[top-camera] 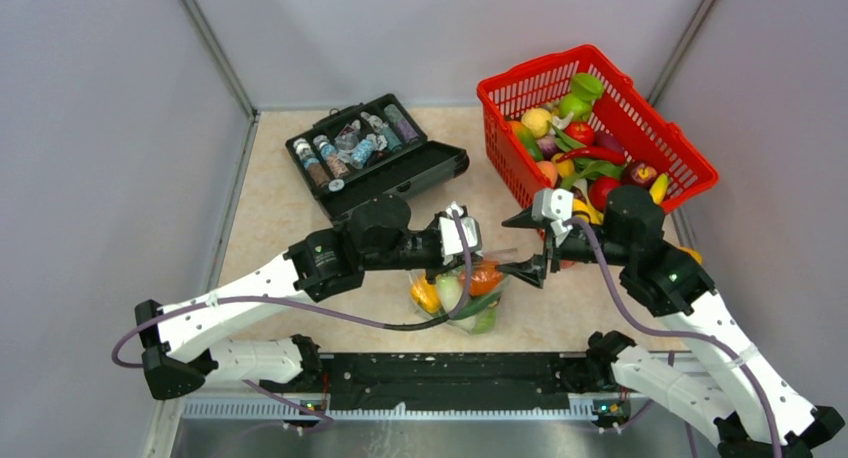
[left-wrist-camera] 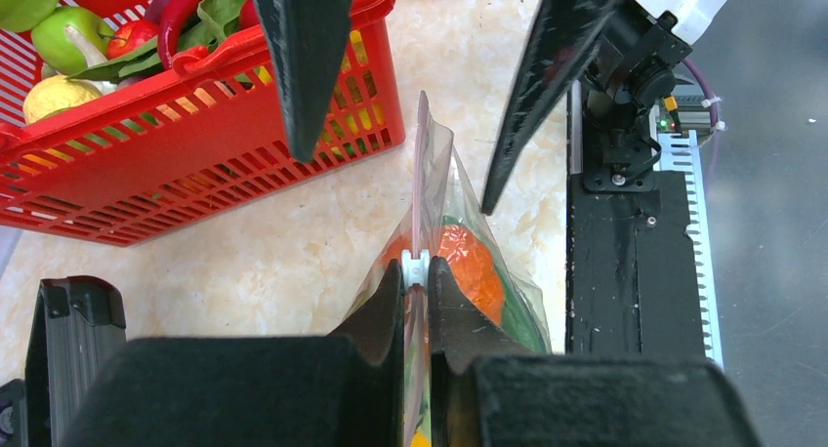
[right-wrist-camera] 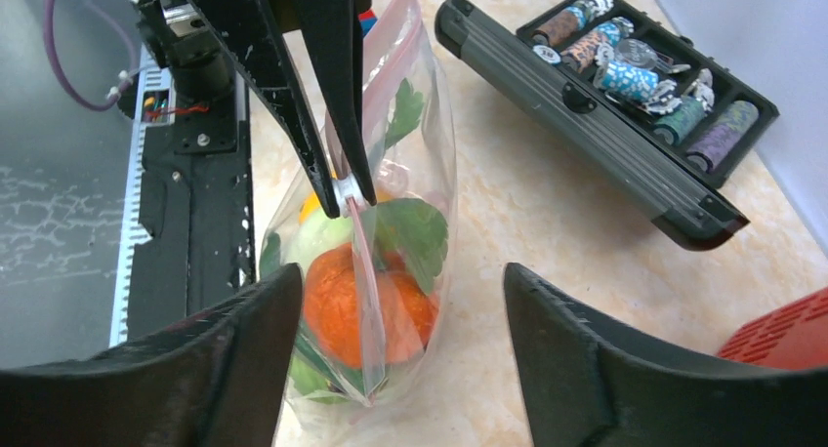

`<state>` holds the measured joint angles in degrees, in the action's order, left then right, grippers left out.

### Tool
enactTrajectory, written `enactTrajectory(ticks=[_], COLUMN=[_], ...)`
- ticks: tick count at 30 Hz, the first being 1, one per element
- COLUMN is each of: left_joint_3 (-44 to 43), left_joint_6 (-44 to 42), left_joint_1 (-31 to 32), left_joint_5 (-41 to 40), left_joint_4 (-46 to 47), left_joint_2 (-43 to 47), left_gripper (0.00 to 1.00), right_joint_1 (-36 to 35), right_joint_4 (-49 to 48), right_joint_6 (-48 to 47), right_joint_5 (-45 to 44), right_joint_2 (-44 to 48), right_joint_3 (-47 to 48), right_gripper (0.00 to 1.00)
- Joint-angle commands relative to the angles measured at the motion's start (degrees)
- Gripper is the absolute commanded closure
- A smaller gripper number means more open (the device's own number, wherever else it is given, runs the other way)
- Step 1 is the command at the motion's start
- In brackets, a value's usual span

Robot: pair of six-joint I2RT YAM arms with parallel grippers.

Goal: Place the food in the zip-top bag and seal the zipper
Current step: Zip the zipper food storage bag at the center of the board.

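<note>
The clear zip-top bag (top-camera: 468, 300) stands on the table between my two grippers. It holds food: an orange tomato (left-wrist-camera: 474, 271), a leafy green piece and a yellow piece. My left gripper (left-wrist-camera: 417, 268) is shut on the pinkish zipper's white slider (left-wrist-camera: 416, 264). It also shows in the top view (top-camera: 478, 250). My right gripper (right-wrist-camera: 400, 271) is open, its jaws wide apart on either side of the bag's end, touching nothing. It also shows in the top view (top-camera: 525, 246). In the right wrist view the tomato (right-wrist-camera: 337, 301) shows through the plastic.
A red mesh basket (top-camera: 535, 66) full of toy fruits and vegetables stands at the back right, close behind my right gripper. An open black case (top-camera: 400, 178) with small capped vials (top-camera: 350, 143) lies at the back left. A black rail (top-camera: 450, 378) runs along the near edge.
</note>
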<state>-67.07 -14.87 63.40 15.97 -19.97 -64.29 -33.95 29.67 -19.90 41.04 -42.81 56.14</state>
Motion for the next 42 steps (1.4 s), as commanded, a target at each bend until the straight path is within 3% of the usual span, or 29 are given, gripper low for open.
enactTrajectory(ticks=[1, 10, 18, 20, 24, 31, 42], left_joint_3=[-2.56, -2.62, -3.05, -2.99, -2.68, -1.18, 4.3], left_joint_6=[0.81, 0.46, 0.37, 0.45, 0.5, -0.31, -1.11], left_joint_1=[0.06, 0.11, 0.06, 0.06, 0.06, 0.06, 0.02], left_joint_5=[-0.23, 0.15, -0.07, -0.16, -0.67, -3.53, -12.1], left_joint_4=[0.24, 0.4, 0.02, -0.07, -0.16, -1.08, -3.53], left_joint_2=[-0.4, -0.42, -0.3, -0.29, -0.31, 1.56, 8.42], left_gripper=[1.0, 1.0, 1.0, 1.0, 1.0, 1.0, 1.0], right_joint_1=[-0.06, -0.1, -0.17, -0.15, -0.15, -0.17, -0.15], right_joint_4=[-0.55, -2.3, -2.34, -2.41, -3.17, -5.74, -5.36], right_joint_6=[-2.88, -2.1, -2.0, -1.84, -0.75, 1.68, 2.76], right_joint_5=[4.38, 9.92, 9.05, 8.79, 6.24, -0.31, -0.79], right_joint_2=[-1.95, -3.15, -3.43, -3.38, -2.34, 1.82, 1.75], right_joint_3=[2.05, 2.19, 1.98, 1.91, 0.98, -1.93, -2.94], right_gripper=[0.35, 0.61, 0.64, 0.8, 1.0, 1.0, 1.0])
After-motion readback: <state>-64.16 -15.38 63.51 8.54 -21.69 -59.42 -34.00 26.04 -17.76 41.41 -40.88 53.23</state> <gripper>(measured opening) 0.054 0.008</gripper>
